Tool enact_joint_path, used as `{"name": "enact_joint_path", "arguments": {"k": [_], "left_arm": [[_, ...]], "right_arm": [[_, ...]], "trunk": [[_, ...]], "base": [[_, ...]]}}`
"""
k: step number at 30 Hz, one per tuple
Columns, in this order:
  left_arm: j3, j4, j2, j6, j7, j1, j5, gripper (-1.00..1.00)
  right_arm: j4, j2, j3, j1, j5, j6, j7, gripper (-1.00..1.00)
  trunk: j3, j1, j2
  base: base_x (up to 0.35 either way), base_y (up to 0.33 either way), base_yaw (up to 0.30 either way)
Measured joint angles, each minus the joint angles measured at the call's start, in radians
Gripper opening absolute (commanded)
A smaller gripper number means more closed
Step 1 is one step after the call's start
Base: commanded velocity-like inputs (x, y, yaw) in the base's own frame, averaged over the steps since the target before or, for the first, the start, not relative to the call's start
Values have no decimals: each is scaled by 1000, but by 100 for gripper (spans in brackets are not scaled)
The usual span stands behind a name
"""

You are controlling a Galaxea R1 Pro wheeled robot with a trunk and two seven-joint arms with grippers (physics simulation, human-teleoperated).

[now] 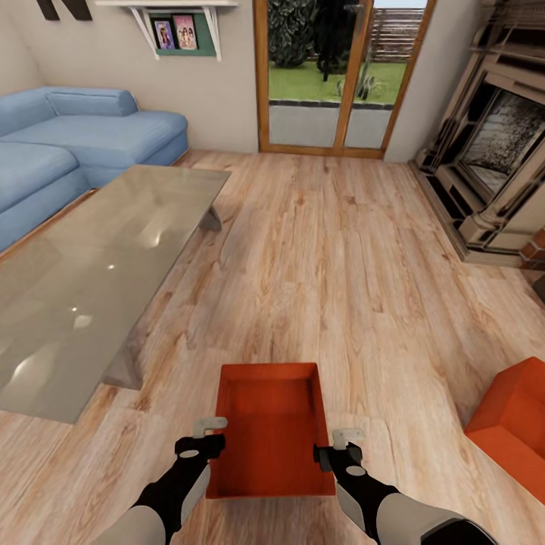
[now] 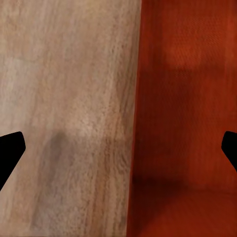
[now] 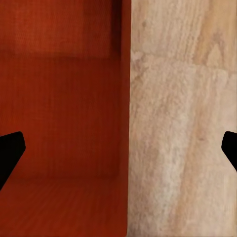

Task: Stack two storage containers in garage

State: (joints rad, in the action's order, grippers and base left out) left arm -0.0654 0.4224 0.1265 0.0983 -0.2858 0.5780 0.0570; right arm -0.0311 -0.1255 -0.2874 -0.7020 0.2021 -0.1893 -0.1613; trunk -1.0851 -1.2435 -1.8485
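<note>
The two storage containers are both on the light wood plank floor (image 1: 341,250) of the living room, so the job has barely begun. One container (image 1: 269,431) sits open-side up just in front of the robot, past the near corner of the glass coffee table (image 1: 98,272). The other container (image 1: 515,428) lies well apart from it, off to the robot's right and tipped at an angle, short of the stone fireplace (image 1: 492,151).

The left tool (image 1: 204,439) stands at the near container's left wall and the right tool (image 1: 342,446) at its right wall. In each wrist view the wall edge runs up between two widely parted black fingertips (image 2: 10,153), so both tools look open with one finger inside the box and one outside, astride the wall but not closed on it. Nothing is held yet.

What is left, as I judge it: close both tools on the walls, lift, carry the box out to the garage, set it on the concrete there, then come back for the second box and stack it on top. Neither the garage nor its floor is in sight.

No brand, label or readable writing shows on either box. A wall shelf (image 1: 170,11) above the blue sofa (image 1: 83,136) carries small framed pictures (image 1: 175,32), too small to make out; dark shapes at the upper corner of the wall cannot be read.
</note>
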Motion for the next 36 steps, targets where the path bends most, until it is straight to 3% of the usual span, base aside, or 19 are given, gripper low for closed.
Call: {"name": "enact_joint_path", "arguments": {"k": [36], "left_arm": [[0,1,2,1,-5,0,1,100]], "right_arm": [[0,0,1,0,0,0,0,100]], "trunk": [[-113,-138,-252]], "base": [[0,0,0]]}}
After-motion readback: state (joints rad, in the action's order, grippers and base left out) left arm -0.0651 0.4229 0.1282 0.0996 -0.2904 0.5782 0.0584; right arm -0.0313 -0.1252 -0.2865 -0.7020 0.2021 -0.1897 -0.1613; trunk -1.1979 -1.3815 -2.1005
